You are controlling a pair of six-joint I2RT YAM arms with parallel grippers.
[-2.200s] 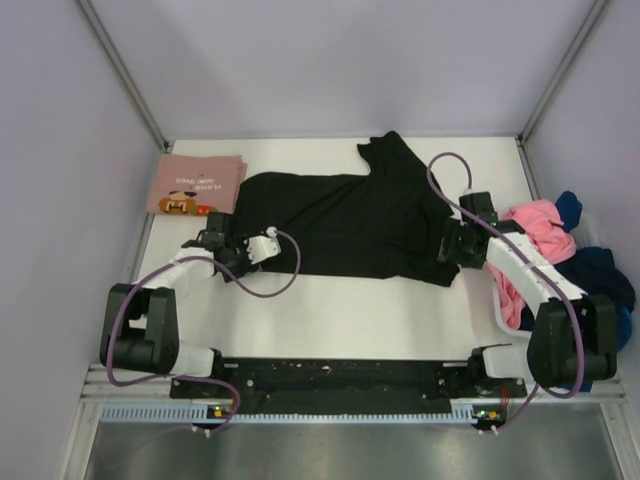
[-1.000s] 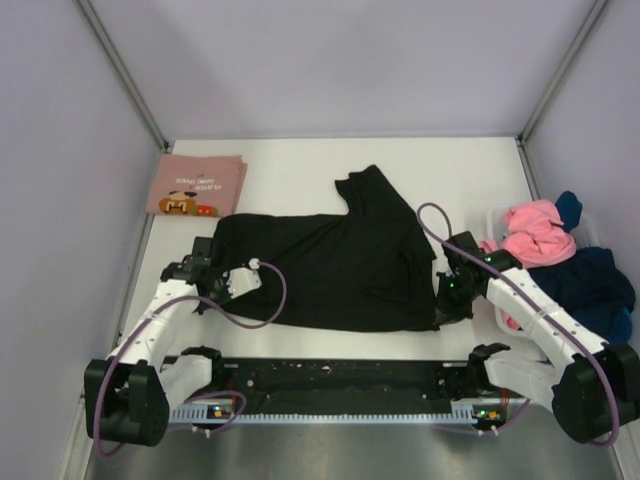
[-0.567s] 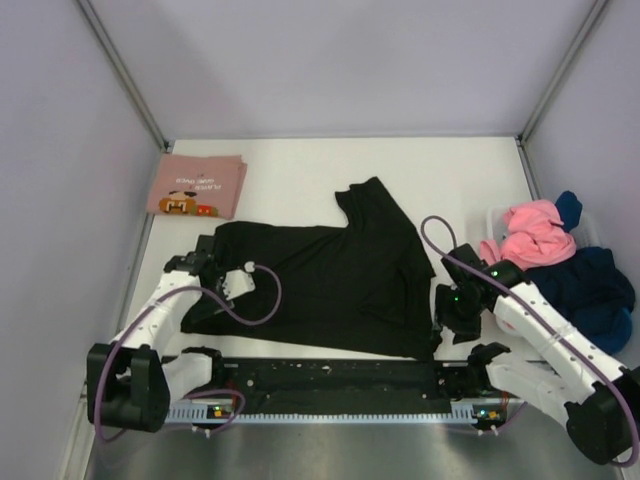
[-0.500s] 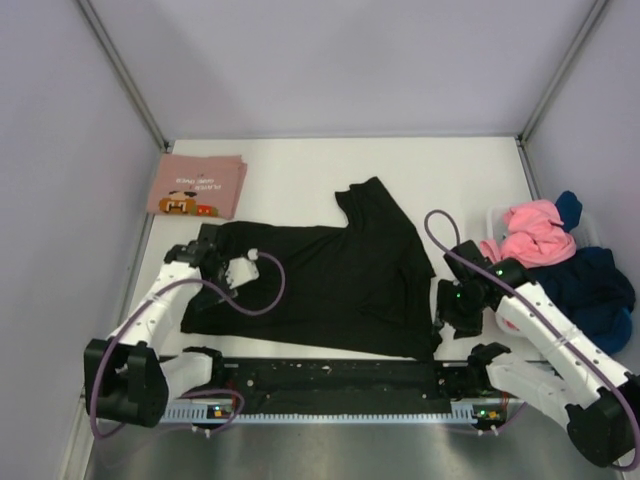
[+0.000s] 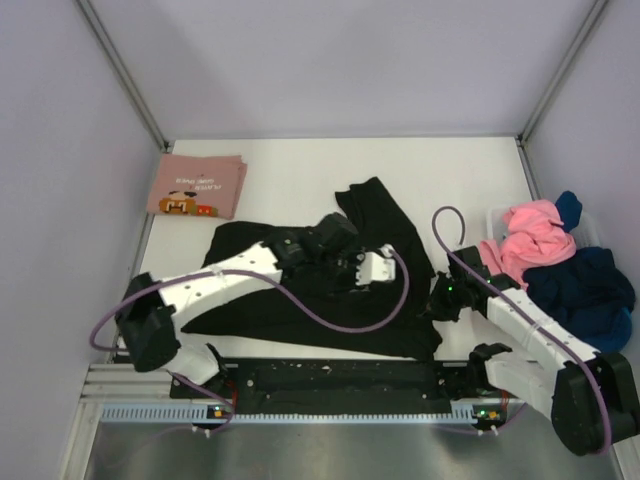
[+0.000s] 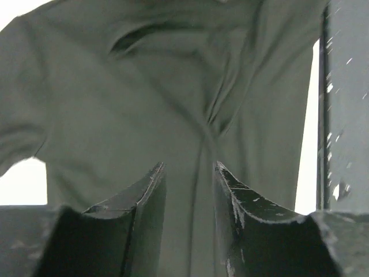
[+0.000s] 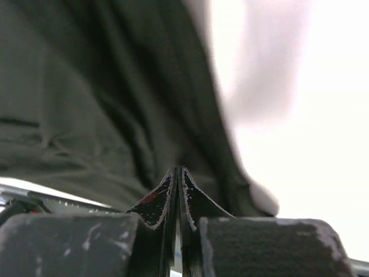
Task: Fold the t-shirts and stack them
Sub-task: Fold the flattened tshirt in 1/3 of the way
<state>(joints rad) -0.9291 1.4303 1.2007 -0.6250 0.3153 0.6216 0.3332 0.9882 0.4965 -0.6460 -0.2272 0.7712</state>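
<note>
**Black shirt lies rumpled at the near edge, both hands on or over it**

The black t-shirt (image 5: 400, 240) lies on the white desk (image 5: 300, 160), in the middle and close to the near edge. It is not folded. It spreads wide from left to right, with one sleeve or flap pointing toward the far edge, and creases run across the cloth. From above, no print shows on it.

The left hand (image 6: 187, 170) reaches from the left across the middle of this shirt. Its fingers (image 6: 147, 196) stand partly spread with a clear gap between them. Nothing is between them, and the wrist view shows wrinkled dark cloth under the gap.

The right hand (image 7: 177, 170) is at the shirt's right edge, near the near right corner of the desk. Its fingertips are pressed tight together. Whether a bit of cloth is caught between them cannot be told.

A pink t-shirt with a cartoon print (image 5: 197, 186) lies folded flat at the far left corner, well apart from the black one. At the desk's right edge is a loose heap of a pink shirt (image 5: 530, 235), a navy shirt (image 5: 585, 280) and a bit of blue cloth (image 5: 568, 208), all unfolded.

A black rail (image 5: 340, 380) runs along the near edge between the arm bases.
</note>
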